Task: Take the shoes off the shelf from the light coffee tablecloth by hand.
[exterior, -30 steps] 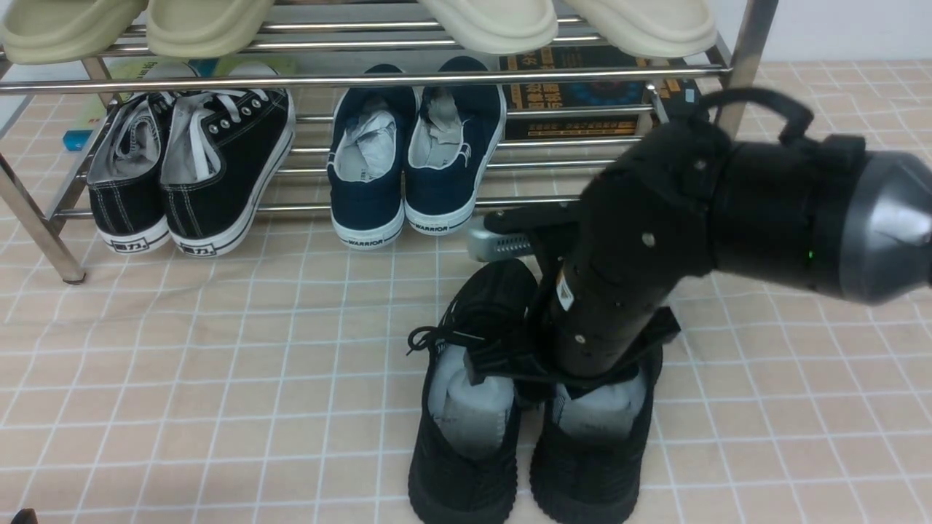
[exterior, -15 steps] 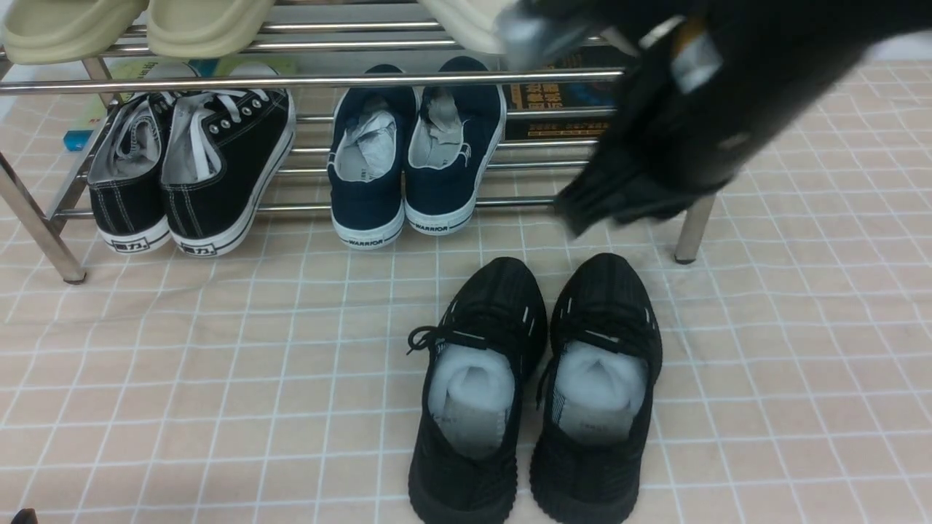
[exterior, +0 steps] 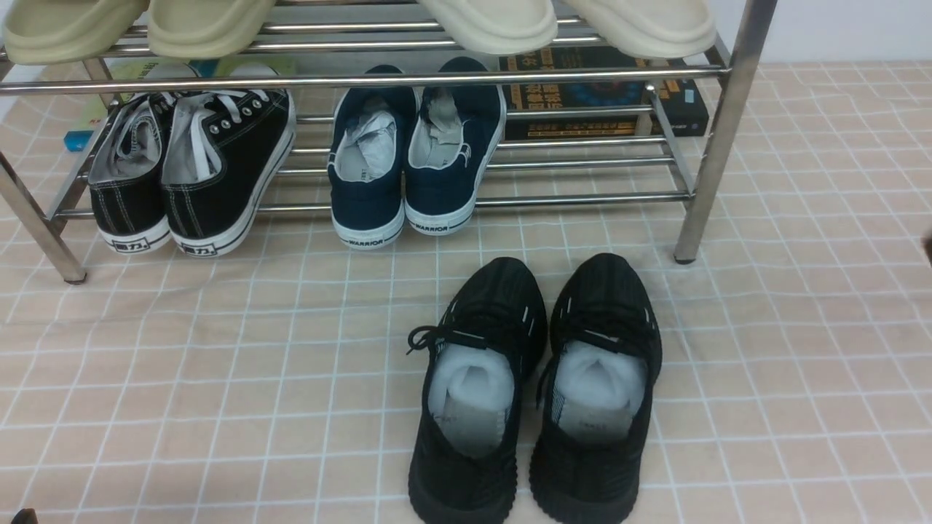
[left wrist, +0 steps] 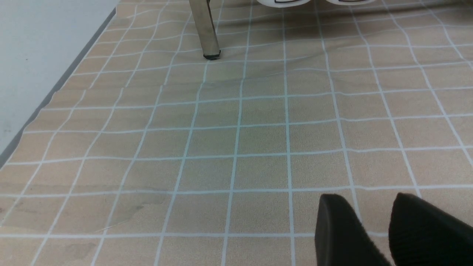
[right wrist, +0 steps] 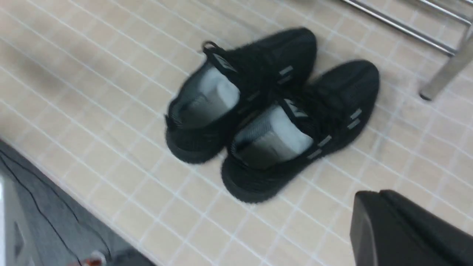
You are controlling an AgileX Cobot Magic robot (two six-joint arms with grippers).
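The pair of all-black knit shoes (exterior: pixel 477 306) stands side by side on the light coffee tablecloth (exterior: pixel 218 364), just in front of the chrome shelf (exterior: pixel 717 138), heels toward me, white stuffing showing. Nothing touches them. The right wrist view shows the pair (right wrist: pixel 258 74) from above, with my right gripper (right wrist: pixel 369 199) raised well clear of them, its jaws pressed together and empty. My left gripper (left wrist: pixel 369 201) hovers low over bare cloth, jaws apart and empty, with a shelf leg (left wrist: pixel 205 29) ahead. Neither gripper shows clearly in the front view.
The lower tier holds black canvas sneakers with white soles (exterior: pixel 196 167) and navy WARRIOR shoes (exterior: pixel 415 153). Cream slippers (exterior: pixel 495 22) lie on the upper tier. A dark book box (exterior: pixel 582 94) lies behind. The table's near edge (right wrist: pixel 55 207) runs close to the black shoes.
My right arm has lifted off the black shoes, swung up and right, and left the front view. The shoes stay put on the cloth.
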